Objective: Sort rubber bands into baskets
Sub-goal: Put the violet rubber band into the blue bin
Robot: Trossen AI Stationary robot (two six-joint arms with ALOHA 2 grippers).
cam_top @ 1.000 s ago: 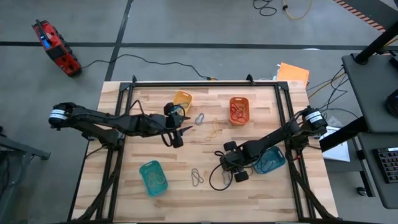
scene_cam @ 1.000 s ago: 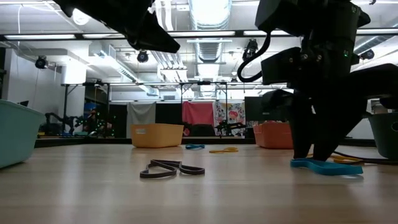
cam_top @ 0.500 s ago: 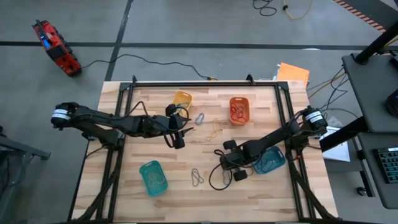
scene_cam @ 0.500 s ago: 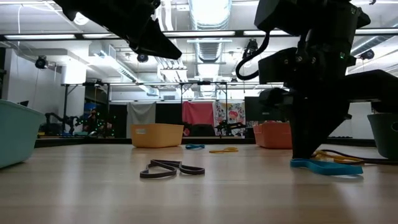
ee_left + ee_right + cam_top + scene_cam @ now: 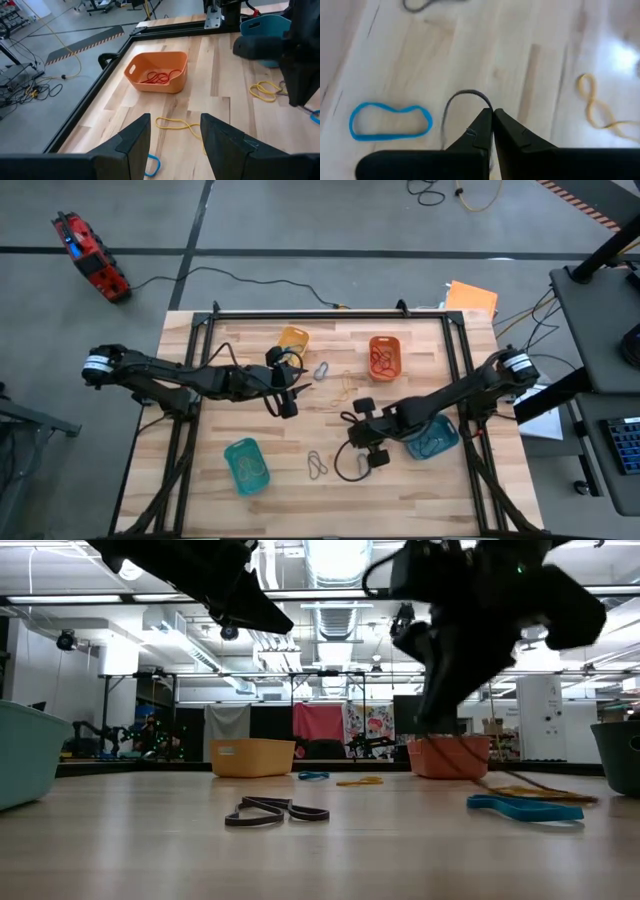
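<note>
The right gripper is clenched on a grey rubber band, raised above the table near the blue-teal basket. The left gripper hangs released beside the yellow basket.

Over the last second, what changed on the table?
The right pincer shut on a grey rubber band and lifted off the table, moving toward the table's middle; the blue band it stood over now lies uncovered. The left pincer barely moved, open, hanging near the yellow basket. The other baskets and loose bands stayed put.
</note>
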